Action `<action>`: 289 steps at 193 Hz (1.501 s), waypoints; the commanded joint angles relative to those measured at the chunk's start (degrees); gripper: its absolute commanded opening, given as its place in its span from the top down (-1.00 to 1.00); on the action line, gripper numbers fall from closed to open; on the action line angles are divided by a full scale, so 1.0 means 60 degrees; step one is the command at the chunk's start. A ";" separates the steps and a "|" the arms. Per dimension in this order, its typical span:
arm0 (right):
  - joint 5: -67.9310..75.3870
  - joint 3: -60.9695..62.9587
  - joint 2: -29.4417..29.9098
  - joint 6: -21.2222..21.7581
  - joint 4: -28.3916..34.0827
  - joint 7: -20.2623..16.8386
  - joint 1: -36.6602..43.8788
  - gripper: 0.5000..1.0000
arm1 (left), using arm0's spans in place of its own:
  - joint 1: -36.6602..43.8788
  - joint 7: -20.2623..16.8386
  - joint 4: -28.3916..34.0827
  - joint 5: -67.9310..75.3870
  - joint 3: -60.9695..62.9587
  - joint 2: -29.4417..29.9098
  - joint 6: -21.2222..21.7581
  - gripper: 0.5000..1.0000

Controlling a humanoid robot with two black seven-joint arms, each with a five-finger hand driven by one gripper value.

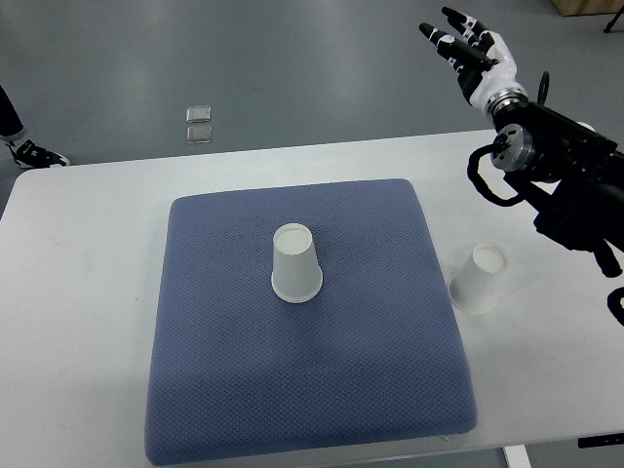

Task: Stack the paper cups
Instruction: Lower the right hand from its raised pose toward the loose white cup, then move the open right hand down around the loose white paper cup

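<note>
Right hand (466, 44) raised, fingers spread, paper cups (295, 263) well apart below

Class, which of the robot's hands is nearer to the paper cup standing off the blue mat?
Right. The right hand is raised beyond the table's far edge, above that cup; the left hand is partly visible at the left edge.

White surface (88, 292) under my arm, spans most of view. Blue-grey quilted pad (302, 390) lies flat on it, centre, w/ rounded corners. One white paper cup (295, 263) upside down on pad, near its middle. 2nd white paper cup (480, 279) upside down directly on surface, just right of pad edge, not touching it.
</note>
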 commanded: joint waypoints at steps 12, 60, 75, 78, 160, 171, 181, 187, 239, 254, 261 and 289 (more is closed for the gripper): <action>-0.0867 -0.1273 -0.0944 0.0072 0.0059 -0.0044 0.0796 -0.66 | 0.0013 0.0000 0.0000 -0.0001 0.0000 0.0000 0.0000 -1.00; -0.1350 -0.3939 -0.2101 0.1463 0.0103 -0.0308 0.1660 -0.66 | 0.0013 0.0000 0.0000 0.0014 0.0000 0.0000 0.0000 -1.00; -0.2374 -0.4656 -0.2613 0.2297 0.0352 -0.0323 0.1879 -0.66 | 0.0013 0.0000 0.0000 0.0014 0.0000 0.0000 0.0000 -1.00; -0.2551 -0.4716 -0.2687 0.2401 0.0440 -0.0323 0.1924 -0.66 | 0.0013 0.0000 0.0000 -0.0001 0.0000 0.0000 0.0000 -1.00; -0.9084 -0.4906 -0.5793 0.6488 0.4879 -0.0220 0.3125 -0.65 | -0.0002 0.0000 0.0000 -0.0001 0.0000 0.0000 0.0000 -1.00; -0.9611 -0.4906 -0.5925 0.6795 0.5361 -0.0220 0.3227 -0.65 | -0.0002 0.0000 0.0000 -0.0001 0.0000 0.0000 0.0000 -1.00; -0.9978 -0.4906 -0.6013 0.6854 0.5670 -0.0220 0.3286 -0.64 | 0.0013 0.0000 0.0000 -0.0001 0.0000 0.0000 0.0000 -1.00; -1.0286 -0.4921 -0.6057 0.6869 0.5904 -0.0220 0.3286 -0.64 | 0.0013 0.0000 0.0000 -0.0001 0.0000 0.0000 0.0000 -1.00; -1.3274 -0.5067 -0.6203 0.5829 0.6900 -0.0308 0.3008 -0.60 | 0.0013 0.0000 0.0000 -0.0001 0.0000 0.0000 0.0000 -1.00; -1.3362 -0.5082 -0.6218 0.5653 0.6900 -0.0308 0.2788 -0.60 | 0.0013 0.0000 0.0000 -0.0001 0.0000 0.0000 0.0000 -1.00; -1.3391 -0.5082 -0.6218 0.5565 0.6900 -0.0308 0.2656 -0.60 | -0.0002 0.0000 0.0000 -0.0001 0.0000 0.0000 0.0000 -1.00; -1.4153 -0.5170 -0.6320 0.5126 0.6944 -0.0308 0.2202 -0.60 | 0.0013 0.0000 0.0000 -0.0001 0.0000 0.0000 0.0000 -1.00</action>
